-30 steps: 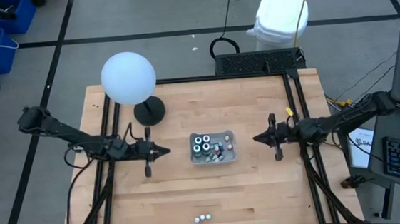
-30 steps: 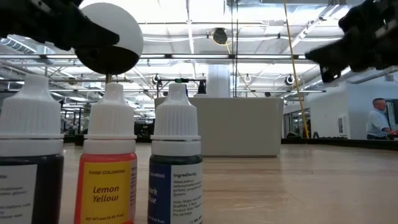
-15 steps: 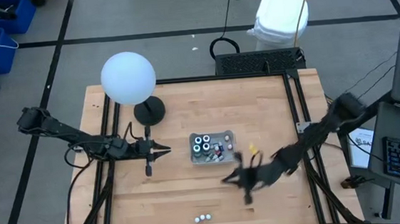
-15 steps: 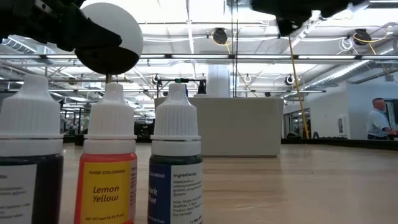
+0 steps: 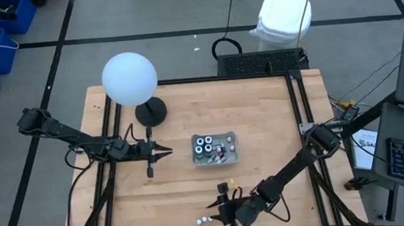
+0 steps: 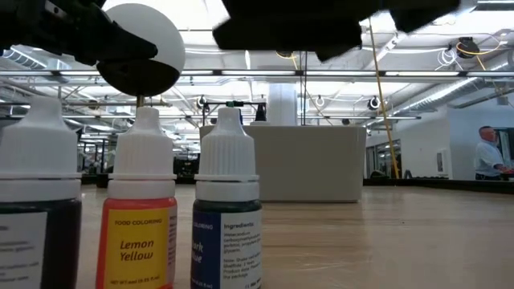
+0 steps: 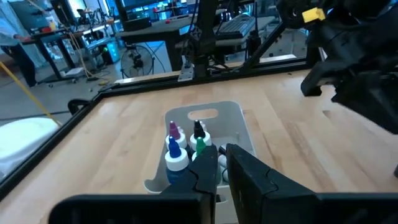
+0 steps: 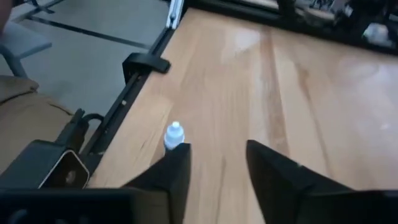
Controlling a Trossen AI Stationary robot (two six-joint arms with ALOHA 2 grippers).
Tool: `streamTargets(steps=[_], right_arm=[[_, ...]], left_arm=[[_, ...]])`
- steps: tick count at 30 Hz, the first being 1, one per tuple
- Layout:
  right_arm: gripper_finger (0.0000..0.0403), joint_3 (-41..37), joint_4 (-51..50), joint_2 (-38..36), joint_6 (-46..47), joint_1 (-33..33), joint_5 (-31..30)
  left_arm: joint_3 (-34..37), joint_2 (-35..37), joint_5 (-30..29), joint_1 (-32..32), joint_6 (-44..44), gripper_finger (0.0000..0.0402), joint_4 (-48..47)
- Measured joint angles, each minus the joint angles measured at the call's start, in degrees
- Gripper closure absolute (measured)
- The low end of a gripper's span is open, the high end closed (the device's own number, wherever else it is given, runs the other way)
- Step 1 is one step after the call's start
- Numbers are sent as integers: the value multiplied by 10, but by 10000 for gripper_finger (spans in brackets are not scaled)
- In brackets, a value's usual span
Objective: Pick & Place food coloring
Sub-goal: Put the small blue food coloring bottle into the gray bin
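A wooden desk (image 5: 260, 123) seen from above, with a dark robot arm at each side. The right gripper (image 5: 221, 214) is stretched low over the near edge of the desk, its fingers spread apart and holding nothing. Just ahead of its fingertips stand three small food coloring bottles (image 5: 205, 219) with white caps, upright on the bare wood and clear of the gripper. In the right wrist view, one white-capped bottle (image 8: 174, 134) shows right beside one dark finger (image 8: 177, 171); whether they touch is hard to tell. From table height, these bottles fill the foreground: a dark one (image 6: 36, 201), a yellow one (image 6: 143, 217) labelled "Lemon Yellow", and a dark blue one (image 6: 227, 217), standing close side by side.

Well beyond the right gripper, near the middle of the desk, sits a grey plastic tray (image 5: 232, 154) holding more food coloring bottles (image 5: 205, 147), some upright and others lying on their sides. The left gripper (image 5: 163, 153) hovers level just beside this tray, pointing at it, its fingers nearly closed and empty. In the left wrist view, the tray's bottles (image 7: 177, 152) show coloured tips in purple, blue, green and black, just past the fingers.

Behind the left gripper stands a white globe lamp (image 5: 130, 78) on a round black base. A person stands far off in the room beyond the desk.
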State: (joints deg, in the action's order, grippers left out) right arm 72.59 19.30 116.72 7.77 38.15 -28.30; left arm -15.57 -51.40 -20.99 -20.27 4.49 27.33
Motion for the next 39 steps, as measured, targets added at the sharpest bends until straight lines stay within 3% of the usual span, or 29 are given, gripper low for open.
streamTargets(steps=[2,5,13,39], right_arm=[[227,-2,1,2,16,0,6],[204,-2,12,2,22,0,63],[195,-2,61,55,51,-1,76],[253,-2,62,63,79,-15,120]], left_arm=[[0,0,0,0,5,360,1],[0,0,0,0,11,360,1],[0,0,0,0,-6,360,2],[0,0,0,0,-18,360,-1]])
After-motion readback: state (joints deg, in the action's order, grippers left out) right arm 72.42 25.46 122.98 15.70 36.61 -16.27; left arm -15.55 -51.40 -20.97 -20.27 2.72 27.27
